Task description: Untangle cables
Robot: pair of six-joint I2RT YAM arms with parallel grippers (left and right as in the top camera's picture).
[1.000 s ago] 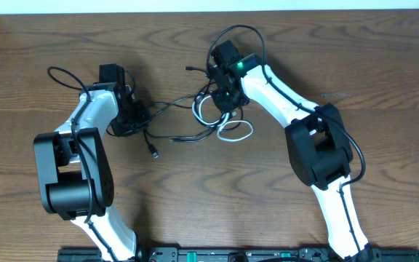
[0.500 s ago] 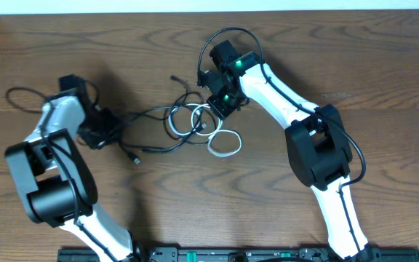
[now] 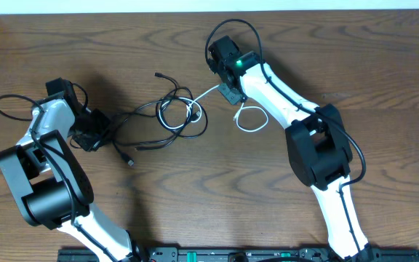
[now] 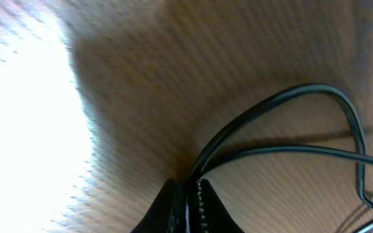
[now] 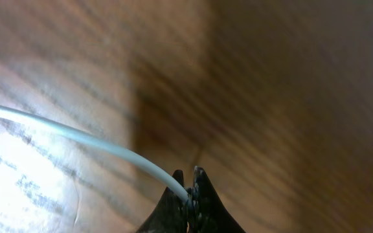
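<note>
surface: dark brown wood-grain surface (image 3: pixel 384 65), matt, with soft shadows under both arms.
room: little shows beyond the surface; a pale strip (image 3: pixel 195 6) runs along the far edge and a black rail (image 3: pixel 231 255) lies at the near edge by the arm bases.
left fingers: the left fingers (image 4: pixel 190 206) are pinched closed on the thin black cable (image 4: pixel 290 149), low over the wood at the left side of the surface (image 3: pixel 93 132).
right fingers: the right fingers (image 5: pixel 188 194) are closed on the thin white cable (image 5: pixel 76 134), near the middle of the far half (image 3: pixel 230 92).
thin black cable: two strands lead from the left fingers to loose loops lying mid-surface (image 3: pixel 145 108), with small plugs at the free ends.
thin white cable: one stretch runs taut from the right fingers to a white coil among the black loops (image 3: pixel 208 93); another loop lies just beside the right arm.
tangle: the white coil and black loops overlap between the two arms.
</note>
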